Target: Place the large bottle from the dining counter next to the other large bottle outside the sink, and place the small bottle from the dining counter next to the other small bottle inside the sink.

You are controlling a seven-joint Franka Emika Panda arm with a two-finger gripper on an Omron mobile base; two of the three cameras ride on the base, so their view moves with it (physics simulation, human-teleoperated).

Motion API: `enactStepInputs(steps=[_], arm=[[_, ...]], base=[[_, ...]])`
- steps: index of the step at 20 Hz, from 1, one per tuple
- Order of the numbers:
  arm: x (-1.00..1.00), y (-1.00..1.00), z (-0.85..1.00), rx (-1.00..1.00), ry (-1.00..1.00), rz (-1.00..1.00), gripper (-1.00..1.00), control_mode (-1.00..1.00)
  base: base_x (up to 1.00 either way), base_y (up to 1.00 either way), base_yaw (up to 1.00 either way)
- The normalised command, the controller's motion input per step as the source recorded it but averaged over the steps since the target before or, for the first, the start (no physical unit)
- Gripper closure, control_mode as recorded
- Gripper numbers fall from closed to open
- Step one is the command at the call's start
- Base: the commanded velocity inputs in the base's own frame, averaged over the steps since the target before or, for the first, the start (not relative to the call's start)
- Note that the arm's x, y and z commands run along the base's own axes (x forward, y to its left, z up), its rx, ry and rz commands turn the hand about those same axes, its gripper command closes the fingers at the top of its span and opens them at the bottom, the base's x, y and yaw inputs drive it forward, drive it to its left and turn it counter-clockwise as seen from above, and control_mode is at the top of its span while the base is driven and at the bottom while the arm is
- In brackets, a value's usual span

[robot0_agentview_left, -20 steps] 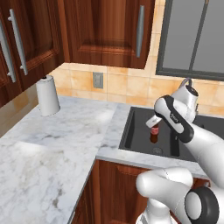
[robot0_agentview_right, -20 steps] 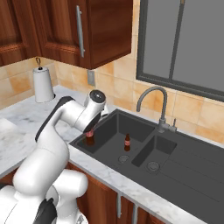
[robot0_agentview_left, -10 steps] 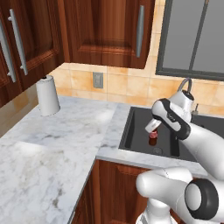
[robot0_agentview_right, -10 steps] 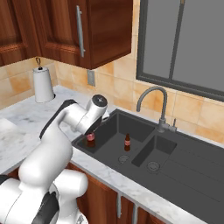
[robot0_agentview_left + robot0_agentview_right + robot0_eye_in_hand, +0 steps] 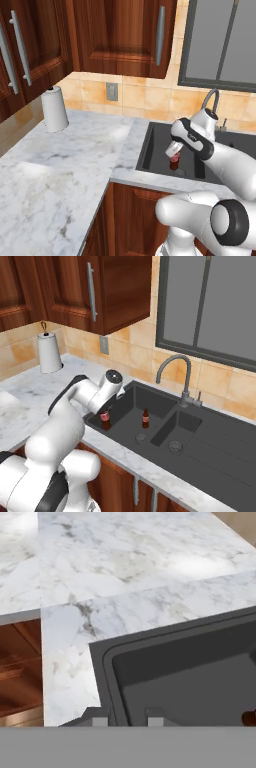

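Observation:
My gripper (image 5: pixel 105 411) is shut on the neck of the small bottle (image 5: pixel 105 420), dark brown with a red label. It hangs upright, above the black sink (image 5: pixel 220 448). In the left base view the gripper (image 5: pixel 174 151) holds that small bottle (image 5: pixel 175 158) above the sink (image 5: pixel 150 145). The other small bottle (image 5: pixel 145 418) stands upright on the basin floor, a short way to the right of the held one. The hand view looks down on the sink's corner (image 5: pixel 190 677) and marble rim, above my fingertips (image 5: pixel 99 715).
A curved grey faucet (image 5: pixel 172 363) rises behind the sink, below the window. A paper towel roll (image 5: pixel 54 109) stands at the back left of the marble worktop (image 5: pixel 65 160). Wooden cabinets hang above. Two drains (image 5: pixel 141 438) sit in the basin floors.
The gripper has come down a little towards the sink with the small bottle in it. The other small bottle has stayed in place.

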Motion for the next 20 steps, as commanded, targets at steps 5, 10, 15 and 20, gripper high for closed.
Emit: enactStepInputs(steps=[5,10,15,20], arm=[[0.06,0.0,-0.15,0.0,-0.02,0.04,1.0,-1.0],[0.14,-0.04,-0.09,0.0,-0.03,0.04,1.0,-1.0],[0.17,-0.1,-0.06,0.01,-0.04,0.04,1.0,-1.0],[0.2,-0.09,-0.12,0.02,-0.01,0.03,1.0,-1.0]], base=[[0.0,0.0,0.0],[0.0,0.0,0.0],[0.0,0.0,0.0],[0.0,0.0,0.0]])
